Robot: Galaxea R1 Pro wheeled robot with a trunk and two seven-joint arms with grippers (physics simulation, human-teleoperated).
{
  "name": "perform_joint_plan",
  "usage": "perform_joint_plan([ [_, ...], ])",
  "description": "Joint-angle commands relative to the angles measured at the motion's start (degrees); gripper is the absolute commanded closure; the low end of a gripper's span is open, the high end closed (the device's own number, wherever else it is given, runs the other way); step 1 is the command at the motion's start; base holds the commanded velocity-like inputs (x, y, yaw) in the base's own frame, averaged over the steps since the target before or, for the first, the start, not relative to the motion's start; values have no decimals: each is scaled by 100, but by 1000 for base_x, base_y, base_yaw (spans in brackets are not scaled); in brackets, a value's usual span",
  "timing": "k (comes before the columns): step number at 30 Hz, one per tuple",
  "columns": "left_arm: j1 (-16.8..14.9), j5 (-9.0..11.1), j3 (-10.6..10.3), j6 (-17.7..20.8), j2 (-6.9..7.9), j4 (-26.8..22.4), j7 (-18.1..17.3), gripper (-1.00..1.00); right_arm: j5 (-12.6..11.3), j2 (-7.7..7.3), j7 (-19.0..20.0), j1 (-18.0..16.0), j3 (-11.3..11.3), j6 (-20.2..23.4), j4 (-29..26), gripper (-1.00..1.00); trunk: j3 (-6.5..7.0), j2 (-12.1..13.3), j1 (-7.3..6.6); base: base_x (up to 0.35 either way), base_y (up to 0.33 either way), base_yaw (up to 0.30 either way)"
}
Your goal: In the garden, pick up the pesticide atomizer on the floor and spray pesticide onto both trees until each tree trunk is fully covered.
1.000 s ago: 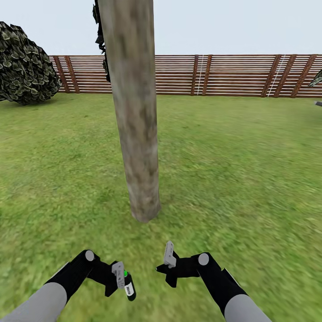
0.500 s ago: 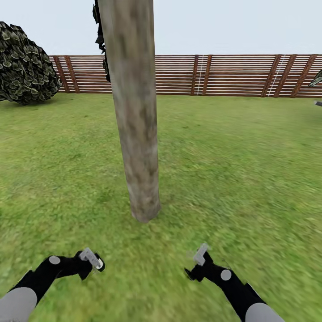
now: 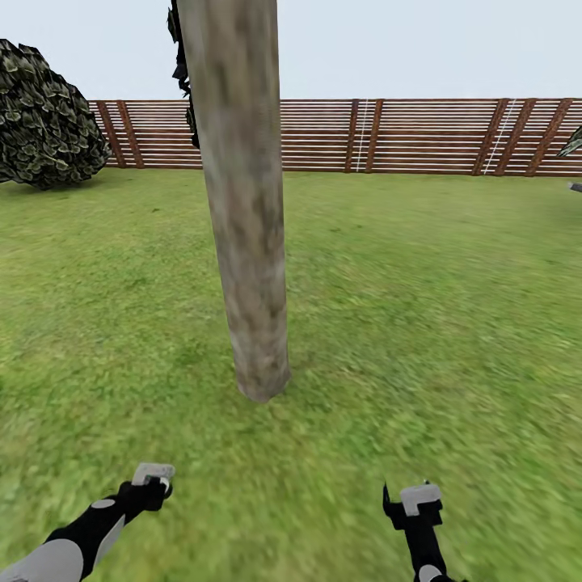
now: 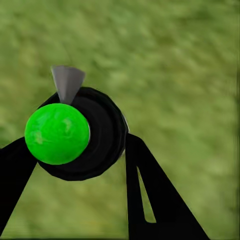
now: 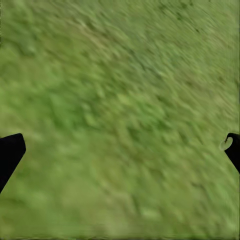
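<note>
Ahead of both tools stands the tree trunk (image 3: 246, 202), rooted in the grass floor (image 3: 420, 323) with the fence (image 3: 420, 136) well beyond. We find the left tool (image 3: 152, 477) clamped on the pesticide atomizer (image 4: 80, 132), green cap toward its wrist camera. The right tool (image 3: 419, 503) is empty, its fingers wide apart. We judge the nozzle should be raised and turned toward the trunk before spraying, then swept along its height.

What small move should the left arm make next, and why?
Probably raise the left pincer and aim the atomizer at the tree trunk: it holds the bottle low over the grass, the trunk straight ahead.
</note>
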Motion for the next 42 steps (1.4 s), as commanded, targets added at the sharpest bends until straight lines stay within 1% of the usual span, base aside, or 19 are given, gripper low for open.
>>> perform_joint_plan([
  [1,-4,-40,49,-21,-1,12,-25,100,61,1,-25,0,-40,-22,19,-100,-4,-2,-1,0,0,0],
  [7,128,-26,36,-12,-115,27,-25,100,60,1,-28,8,-41,-32,42,-100,-4,-2,-1,15,0,0],
  [11,144,-30,23,56,-132,-57,-17,100,52,1,-37,8,-45,-32,38,-100,-4,-2,-1,227,-50,0],
  [12,145,-24,44,68,-135,-106,-17,100,14,-2,-41,8,-77,-32,38,-100,-4,-2,-1,287,-118,0],
  [13,145,-22,56,71,-138,-130,-15,100,-80,-4,-43,8,-135,-32,39,-100,-4,-2,-1,286,-135,0],
  [14,145,-19,70,68,-141,-151,-12,100,-340,-6,-40,8,-273,-30,43,-100,-4,-2,-1,274,-170,0],
  [15,145,-14,74,63,-142,-159,-12,100,-536,-6,-36,8,-347,-28,44,-100,-4,-2,-1,259,-199,0],
  [16,145,-11,75,62,-142,-165,-14,100,-727,-7,-30,8,-395,-26,45,-100,-4,-2,-1,250,-218,0],
  [18,145,-2,76,61,-141,-172,-16,100,-1020,-3,-15,8,-449,-26,57,-100,-4,-2,-1,240,-235,0],
  [19,145,-3,81,59,-142,-172,-13,100,-1071,0,-10,8,-457,-28,63,-100,-4,-2,-1,214,-244,0],
  [22,145,1,83,56,-143,-175,-14,100,-1126,14,-4,8,-467,-31,70,-100,-4,-2,-1,132,-258,0],
  [23,-83,-15,-17,1484,-592,-1491,-94,100,-1160,18,-19,22,-471,-23,80,-100,-4,-2,-1,0,0,0],
  [26,-83,-15,-16,1480,-592,-1491,-95,100,-1161,30,-19,68,-471,-23,81,-100,-4,-2,-1,-43,0,0],
  [33,-83,-15,3,1480,-598,-1491,-100,100,-1168,39,-19,87,-471,-23,73,-100,-4,-2,-1,-199,0,-9],
  [37,-146,-15,9,1507,-620,-1497,-97,100,-1169,37,-15,87,-471,-23,72,-100,-4,-2,-1,-13,0,-204],
  [38,-165,-15,5,1534,-648,-1499,-96,100,-1169,32,-16,87,-471,-23,72,-100,-4,-2,-1,-2,0,-254],
  [40,-233,-15,-26,1709,-726,-1499,-98,100,-1170,29,-15,87,-471,-23,72,-100,-4,-2,-1,-1,0,-260],
  [42,-387,-15,-45,2052,-811,-1500,-124,100,-1170,28,-13,87,-471,-23,72,-100,-4,-2,-1,0,0,-264],
])
